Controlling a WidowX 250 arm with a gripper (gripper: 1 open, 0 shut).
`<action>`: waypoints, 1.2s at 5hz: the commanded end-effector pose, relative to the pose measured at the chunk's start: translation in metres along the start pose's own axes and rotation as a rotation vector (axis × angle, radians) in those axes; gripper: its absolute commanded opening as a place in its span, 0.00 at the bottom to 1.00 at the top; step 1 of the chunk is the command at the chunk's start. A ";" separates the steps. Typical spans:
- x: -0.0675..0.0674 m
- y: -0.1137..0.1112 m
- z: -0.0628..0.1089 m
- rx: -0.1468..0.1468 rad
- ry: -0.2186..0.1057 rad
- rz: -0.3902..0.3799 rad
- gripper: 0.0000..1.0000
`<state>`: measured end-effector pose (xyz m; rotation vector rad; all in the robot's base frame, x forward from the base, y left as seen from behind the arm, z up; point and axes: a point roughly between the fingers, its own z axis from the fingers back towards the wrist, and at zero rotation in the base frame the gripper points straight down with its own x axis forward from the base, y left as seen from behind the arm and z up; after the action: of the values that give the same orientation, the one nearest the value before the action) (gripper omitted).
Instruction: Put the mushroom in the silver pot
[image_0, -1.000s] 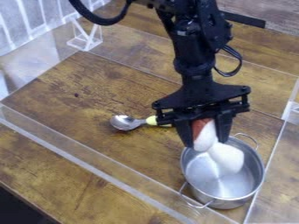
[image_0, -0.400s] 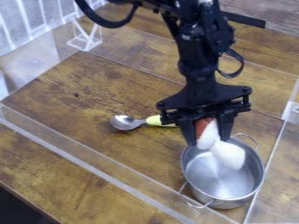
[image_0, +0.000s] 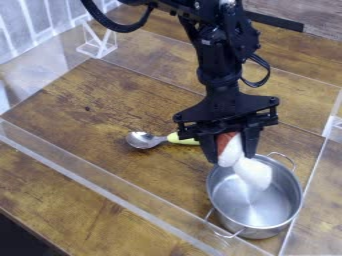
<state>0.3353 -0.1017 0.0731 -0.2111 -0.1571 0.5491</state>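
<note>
**Mushroom held over the pot, release not yet made**

Nearest the camera, just below and in front of the pincer, the silver pot (image_0: 253, 202) is seen standing on the wooden table (image_0: 80, 120), its low shiny wall and a thin loop handle facing the viewer. Its inside is bare apart from what hangs into it.

The mushroom (image_0: 241, 166) is found directly under the pincer, hanging cap up. Its reddish-brown cap is clamped between the fingers, and the thick white stem is pointed down and toward the pot's right side, partly within the opening. Whether the stem rests on the pot floor or wall cannot be told.

The mushroom is judged to be a light, stiff toy with a smooth, rather slippery skin, and not fragile, so a short drop should be borne well. The cap end, where it is gripped now, is judged a fair hold; the rounded stem would be likelier to slip or roll.

The gripper (image_0: 230, 140) is pressed together on the cap, pinching it, and is tilted steeply downward.

To the pincer's left, just beside it, a metal spoon (image_0: 152, 140) with a yellow-green handle is left lying flat. Beyond the pincer, the dark arm (image_0: 221, 50) is carried up and back.
</note>
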 end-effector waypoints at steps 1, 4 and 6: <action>0.008 -0.004 0.017 -0.031 -0.067 0.053 0.00; -0.013 -0.020 -0.002 -0.052 -0.082 0.072 0.00; -0.007 -0.021 0.016 -0.026 -0.095 0.111 1.00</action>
<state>0.3286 -0.1184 0.0658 -0.1728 -0.1804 0.6720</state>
